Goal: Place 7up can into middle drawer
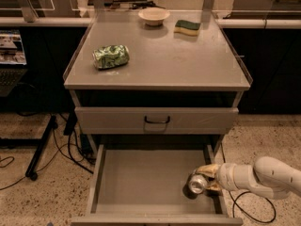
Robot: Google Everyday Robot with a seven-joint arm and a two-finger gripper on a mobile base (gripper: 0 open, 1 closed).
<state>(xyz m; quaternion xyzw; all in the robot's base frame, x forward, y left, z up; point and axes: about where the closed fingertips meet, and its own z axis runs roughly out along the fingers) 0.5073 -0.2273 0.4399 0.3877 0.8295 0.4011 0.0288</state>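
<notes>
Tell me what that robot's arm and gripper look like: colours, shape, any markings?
The arm is a thick, smooth, rounded white shell, like a padded tube, with a paler collar at the wrist. Its gripper, low at the right of the open drawer by the can, has two short tan-yellow fingers. No markings or cables show on it.

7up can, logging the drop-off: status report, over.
Hand inside middle drawer, right side, shut on 7up can. Can sideways, low over drawer floor. Green can, bowl, sponge on cabinet top, out of the way.
</notes>
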